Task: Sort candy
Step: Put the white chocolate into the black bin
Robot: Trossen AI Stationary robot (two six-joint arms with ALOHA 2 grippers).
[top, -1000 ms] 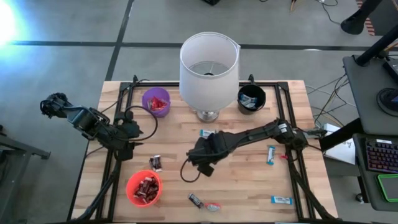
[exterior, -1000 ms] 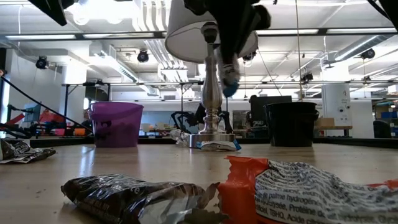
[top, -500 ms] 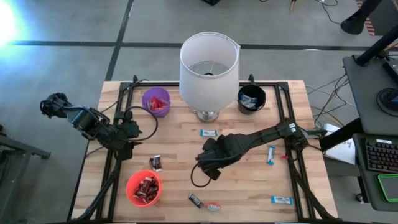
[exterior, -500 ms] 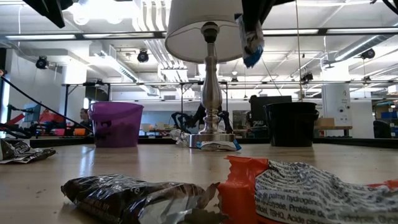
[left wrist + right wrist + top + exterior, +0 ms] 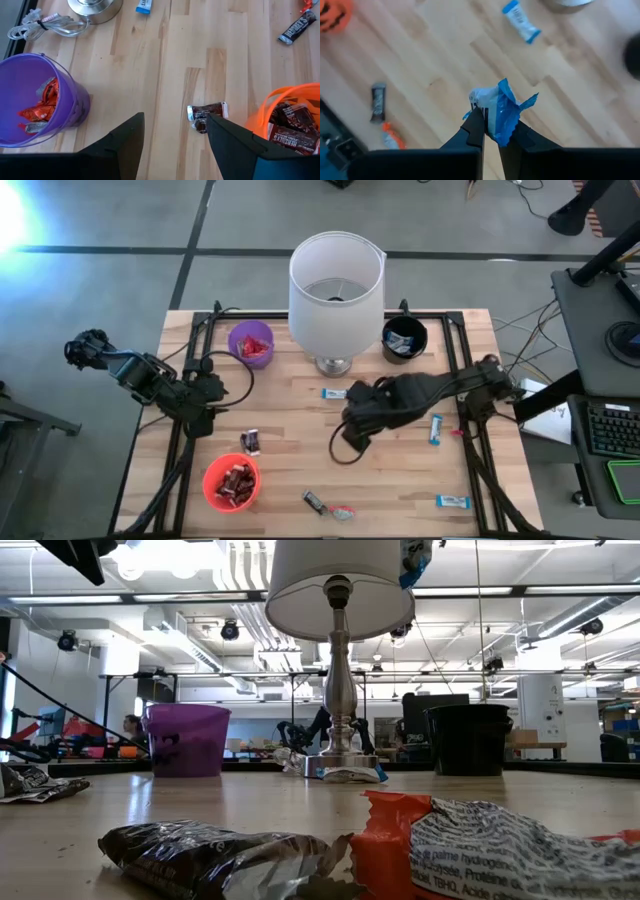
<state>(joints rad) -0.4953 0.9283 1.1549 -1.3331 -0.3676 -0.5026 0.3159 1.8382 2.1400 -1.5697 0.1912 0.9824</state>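
Blue candy (image 5: 502, 111) is pinched in the right gripper (image 5: 492, 131) above mid-bench; carry it w/o loosening over the black cup (image 5: 404, 338), far right, then release; left gripper (image 5: 175, 132) idles open.

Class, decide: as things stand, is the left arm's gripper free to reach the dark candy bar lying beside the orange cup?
Probably yes. The left gripper is open, and bare wood separates it from the dark candy bar beside the orange cup.

Lamp (image 5: 336, 285) stands between purple cup (image 5: 250, 342) and black cup (image 5: 404, 338).
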